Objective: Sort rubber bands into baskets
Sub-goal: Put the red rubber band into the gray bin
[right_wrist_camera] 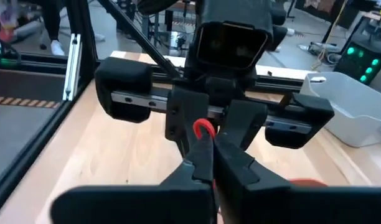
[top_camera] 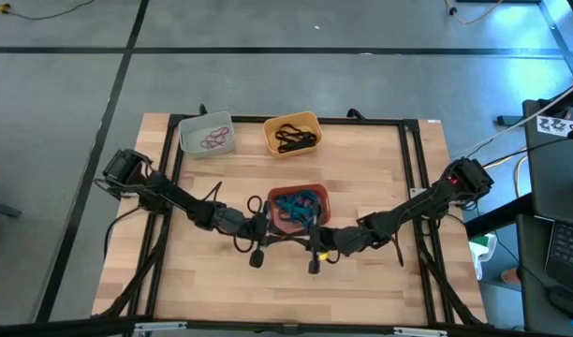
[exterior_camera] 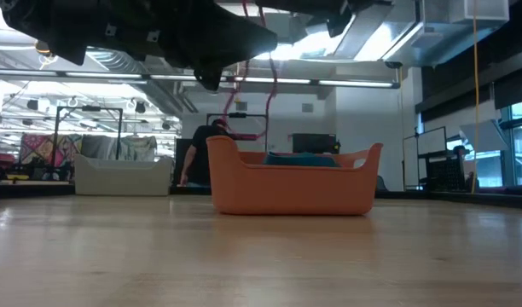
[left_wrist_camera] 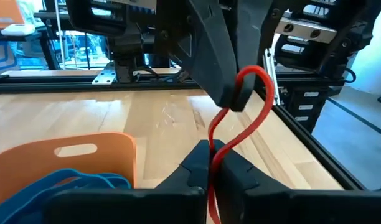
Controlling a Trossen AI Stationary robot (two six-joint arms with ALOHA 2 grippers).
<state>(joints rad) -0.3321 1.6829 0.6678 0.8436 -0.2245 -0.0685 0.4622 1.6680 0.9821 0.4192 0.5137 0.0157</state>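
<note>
From above, my left pincer [top_camera: 258, 227] and right pincer [top_camera: 315, 241] meet at the salmon basket's [top_camera: 280, 194] six o'clock edge. Left wrist: my left pincer is clamped on a red rubber band [left_wrist_camera: 240, 121], stretched toward twelve o'clock. Right wrist: my right pincer is closed, probably on its far end

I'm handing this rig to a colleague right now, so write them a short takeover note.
Left gripper and right gripper: both shut on one red rubber band, held between them above the table beside the salmon basket.
Baskets: the salmon one holds blue bands; the white basket holds reddish bands; the yellow basket holds black bands.
Done: most bands appear sorted.
Left: one gripper should release; the red band probably goes to the white basket.
</note>
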